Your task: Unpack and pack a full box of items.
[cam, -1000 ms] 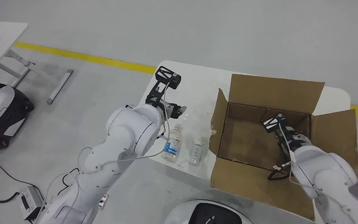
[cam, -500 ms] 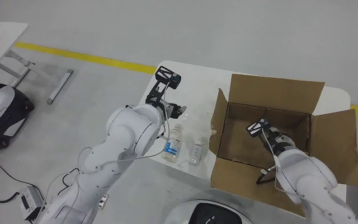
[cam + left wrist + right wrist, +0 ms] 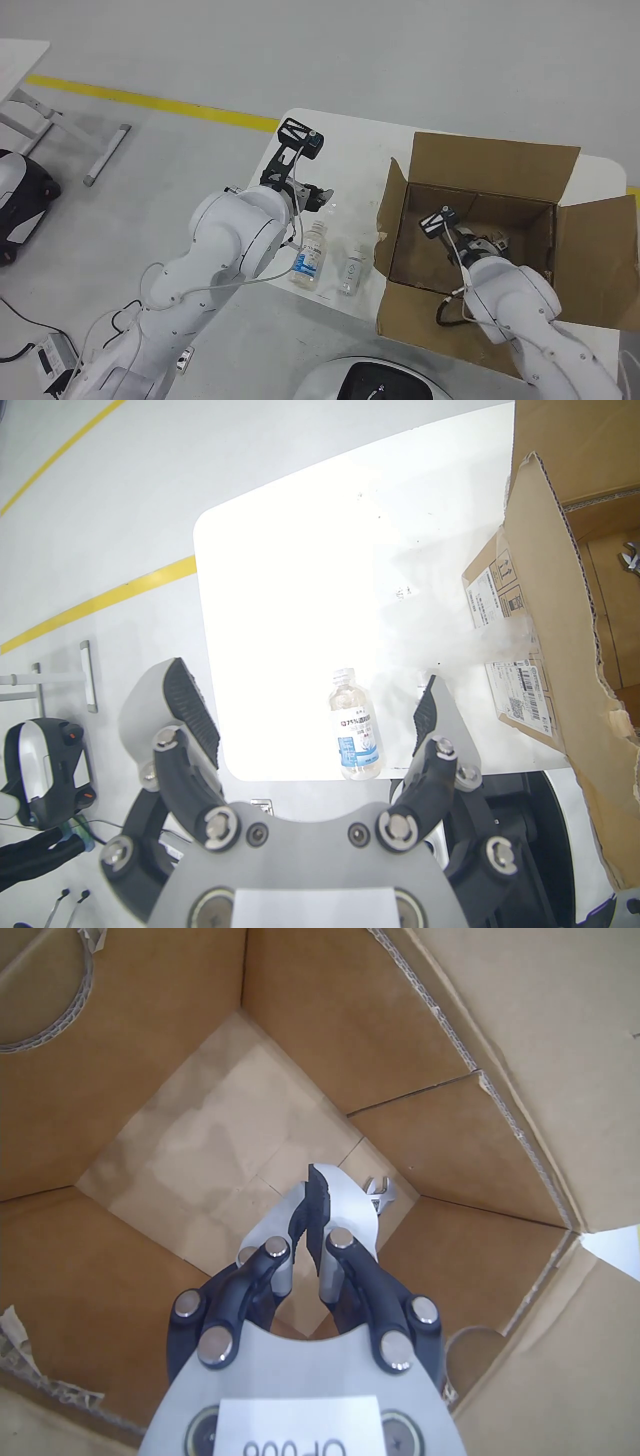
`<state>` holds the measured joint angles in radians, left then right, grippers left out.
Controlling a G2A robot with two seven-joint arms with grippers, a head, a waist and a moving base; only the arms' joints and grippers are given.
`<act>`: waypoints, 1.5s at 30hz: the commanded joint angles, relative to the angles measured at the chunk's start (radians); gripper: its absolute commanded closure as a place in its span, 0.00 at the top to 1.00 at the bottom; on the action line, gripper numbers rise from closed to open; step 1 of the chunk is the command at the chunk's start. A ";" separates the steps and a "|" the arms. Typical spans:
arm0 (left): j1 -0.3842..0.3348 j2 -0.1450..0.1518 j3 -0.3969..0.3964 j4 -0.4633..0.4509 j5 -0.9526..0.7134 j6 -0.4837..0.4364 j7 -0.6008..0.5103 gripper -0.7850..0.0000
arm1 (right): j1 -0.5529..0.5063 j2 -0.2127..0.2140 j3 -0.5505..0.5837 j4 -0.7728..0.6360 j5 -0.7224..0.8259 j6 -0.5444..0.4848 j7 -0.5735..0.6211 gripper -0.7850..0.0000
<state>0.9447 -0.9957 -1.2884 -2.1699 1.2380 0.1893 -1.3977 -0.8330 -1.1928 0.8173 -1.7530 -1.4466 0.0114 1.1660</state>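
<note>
An open cardboard box [image 3: 495,160] stands on the right half of the white table [image 3: 345,140]. Inside it my right gripper [image 3: 490,240] is shut, low over the box floor [image 3: 210,1143], with nothing visible between its fingers. The head of a metal wrench [image 3: 381,1192] lies in the floor corner just beyond the fingertips [image 3: 320,1188]. My left gripper [image 3: 302,680] hangs open above the table, left of the box. Below it lies a clear bottle with a blue label [image 3: 355,730], and a smaller clear bottle [image 3: 352,268] lies beside it.
Both bottles lie close to the table's near edge [image 3: 300,777]. The box flaps [image 3: 600,255] stand out to the back and right. A yellow floor line [image 3: 150,100], a table frame [image 3: 60,120] and a black-and-white device [image 3: 18,200] are off to the left.
My right arm has swung leftward inside the box, with its gripper staying low. The left arm and both bottles have not moved.
</note>
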 commanded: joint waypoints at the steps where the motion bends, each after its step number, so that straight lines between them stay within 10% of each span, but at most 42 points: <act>1: 0.000 0.000 0.000 0.000 0.000 0.000 0.000 1.00 | -0.011 0.002 0.022 -0.011 -0.006 0.000 -0.002 0.00; 45: 0.000 0.000 0.000 0.000 0.000 0.000 0.000 1.00 | -0.185 0.011 0.123 -0.146 -0.139 0.046 -0.122 0.00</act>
<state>0.9447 -0.9957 -1.2884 -2.1699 1.2380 0.1893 -1.3977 -1.0139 -1.1816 0.9388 -1.8950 -1.5755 0.0587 1.0436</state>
